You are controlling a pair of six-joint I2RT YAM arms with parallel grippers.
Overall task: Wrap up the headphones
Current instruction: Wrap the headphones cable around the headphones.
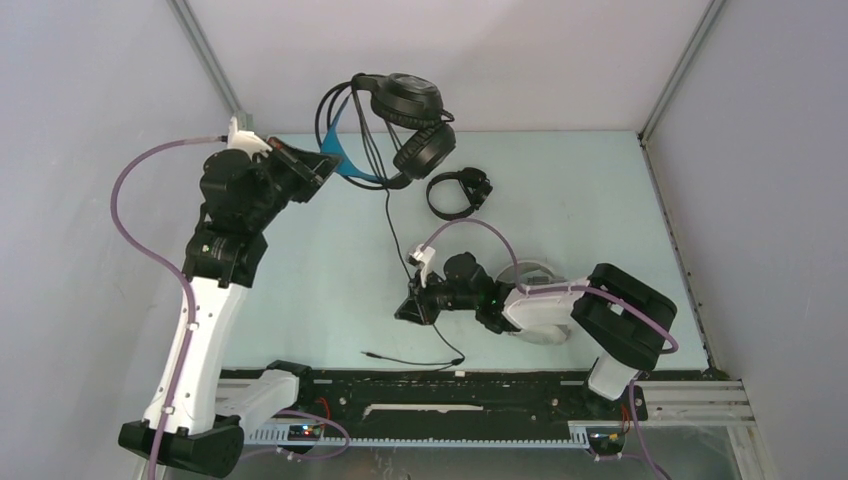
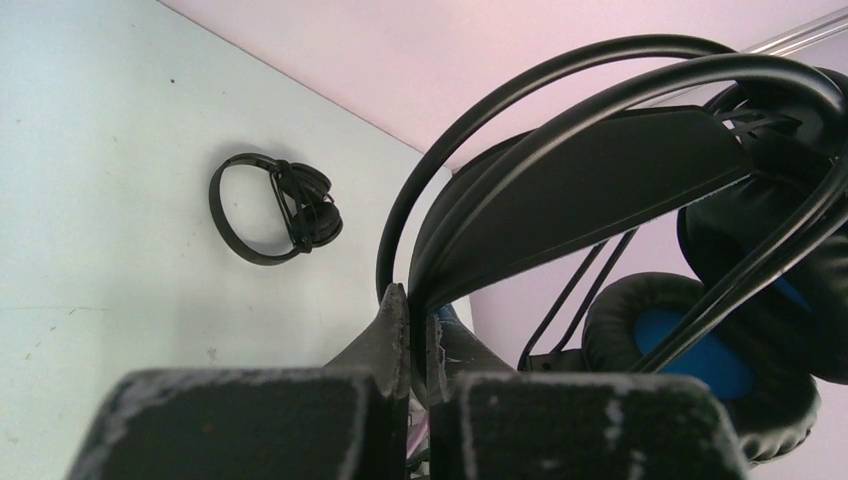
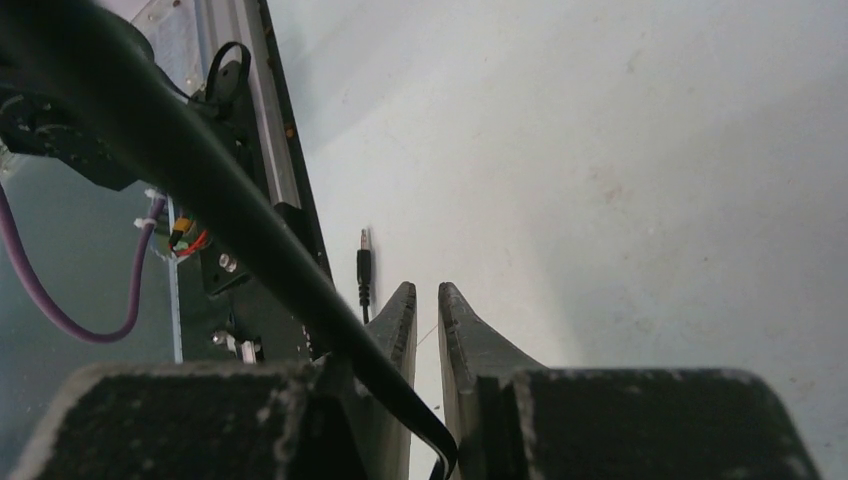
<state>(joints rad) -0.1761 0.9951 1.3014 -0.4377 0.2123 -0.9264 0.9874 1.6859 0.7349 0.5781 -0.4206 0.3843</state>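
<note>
**Bulky headset held up by left arm, right arm at its cable**

The bulky black over-ear headset with blue-lined cups [image 1: 412, 120] is at the far left of the table, raised. The left gripper [image 2: 415, 300] is clamped on its wide headband with the fingers pressed together, and the cups hang off to the side.

Its thin black cable [image 1: 392, 215] trails down across the table to the right gripper [image 3: 425, 300], then loops on towards the near edge. It ends in a small jack plug [image 3: 364, 270] lying flat.

The right fingers stand a narrow way apart, with table showing between the tips. The cable runs along one finger and into the gap low down. I can't tell whether it is pinched there.

The small thin black on-ear headset [image 1: 458, 192] lies flat just right of the big one and is not touched. A pale curved shape [image 1: 533, 268] under the right arm may be a white headset, but it is mostly hidden.

Handling, as a judgement:
- **Headset:** the headband is stiff and the pads are soft. It looks fairly heavy for a single pinch and is likely to swing or twist.
- **Cable:** it is light, limp, a bit springy and slick. Take it mid-run or near the plug, not at the cup joint, which looks the weakest spot.

The pale blue-green tabletop [image 1: 600, 200] is smooth and matte with a few scuffs. White panel walls [image 1: 500, 60] stand close behind, so there is little room past the raised headset. A black rail [image 1: 450, 385] runs along the near edge close to the plug.
</note>
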